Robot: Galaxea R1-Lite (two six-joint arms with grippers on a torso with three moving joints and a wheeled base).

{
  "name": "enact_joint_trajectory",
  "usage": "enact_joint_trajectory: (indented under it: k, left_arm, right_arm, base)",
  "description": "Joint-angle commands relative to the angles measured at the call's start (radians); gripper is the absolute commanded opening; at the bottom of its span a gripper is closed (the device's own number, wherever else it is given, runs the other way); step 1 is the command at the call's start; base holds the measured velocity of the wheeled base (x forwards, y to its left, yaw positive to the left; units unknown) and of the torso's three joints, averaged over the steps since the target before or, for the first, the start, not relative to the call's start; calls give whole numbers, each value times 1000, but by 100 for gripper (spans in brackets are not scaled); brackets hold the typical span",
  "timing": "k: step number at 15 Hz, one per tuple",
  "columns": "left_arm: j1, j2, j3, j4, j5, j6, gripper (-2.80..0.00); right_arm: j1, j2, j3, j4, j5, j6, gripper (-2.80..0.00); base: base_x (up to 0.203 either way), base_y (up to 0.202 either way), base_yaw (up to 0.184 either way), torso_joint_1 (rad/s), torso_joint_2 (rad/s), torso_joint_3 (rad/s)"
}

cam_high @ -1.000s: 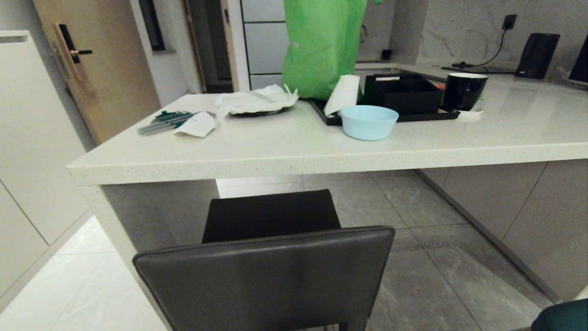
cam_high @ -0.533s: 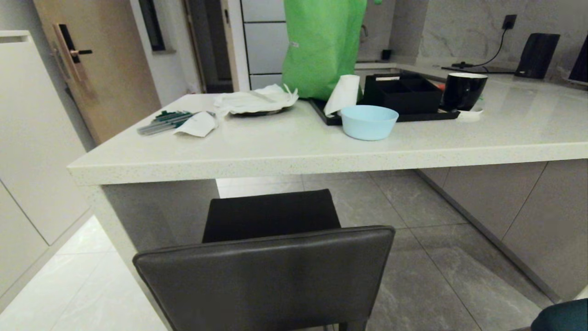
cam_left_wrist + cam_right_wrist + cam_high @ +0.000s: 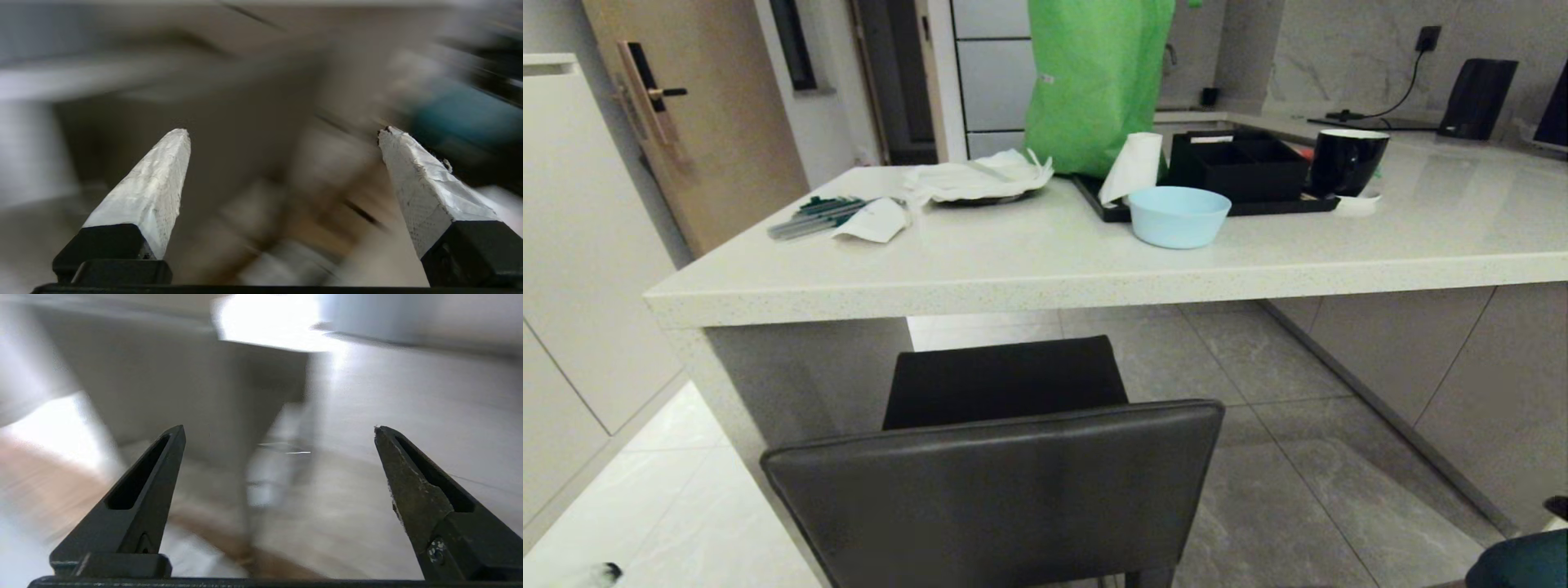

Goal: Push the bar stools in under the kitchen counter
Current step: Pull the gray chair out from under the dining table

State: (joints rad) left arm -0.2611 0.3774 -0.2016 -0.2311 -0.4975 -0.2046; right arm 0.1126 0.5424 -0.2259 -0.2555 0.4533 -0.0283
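Both grippers are just edging into the head view's bottom corners; left gripper (image 3: 284,130) and right gripper (image 3: 278,428) are standing wide, holding nothing. Grey bar stool (image 3: 996,482) is sitting before the kitchen counter (image 3: 1045,282), teal stool (image 3: 1523,562) at right

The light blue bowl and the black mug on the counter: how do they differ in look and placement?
The light blue bowl is low and wide; the black mug is taller, with a pale rim. The bowl sits directly on the kitchen counter, near its front edge; the mug stands farther back and to the right, by the black tray. Both stand upright.
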Motion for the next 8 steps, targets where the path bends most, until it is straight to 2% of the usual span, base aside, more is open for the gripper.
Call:
enact_joint_trajectory:
  k: [1, 2, 3, 5, 8]
  left_arm:
    - [-66, 142, 50, -101, -98, -19, 0]
    - [-82, 186, 71, -148, -102, -27, 0]
    - [-87, 236, 78, -181, -103, -29, 0]
    - [-60, 306, 76, -329, -94, -29, 0]
    - [123, 391, 1, -376, -113, -17, 0]
  right_arm:
    - [23, 192, 18, -86, 189, 2, 0]
    - [29, 248, 30, -138, 255, 4, 0]
    - [31, 300, 34, -167, 287, 2, 0]
    - [-7, 360, 29, -218, 311, -3, 0]
    - [-147, 361, 15, -247, 317, -4, 0]
  base:
    - [0, 0, 0, 0, 0, 0]
    - [0, 0, 0, 0, 0, 0]
    - [0, 0, 0, 0, 0, 0]
    - [0, 0, 0, 0, 0, 0]
    - [0, 0, 0, 0, 0, 0]
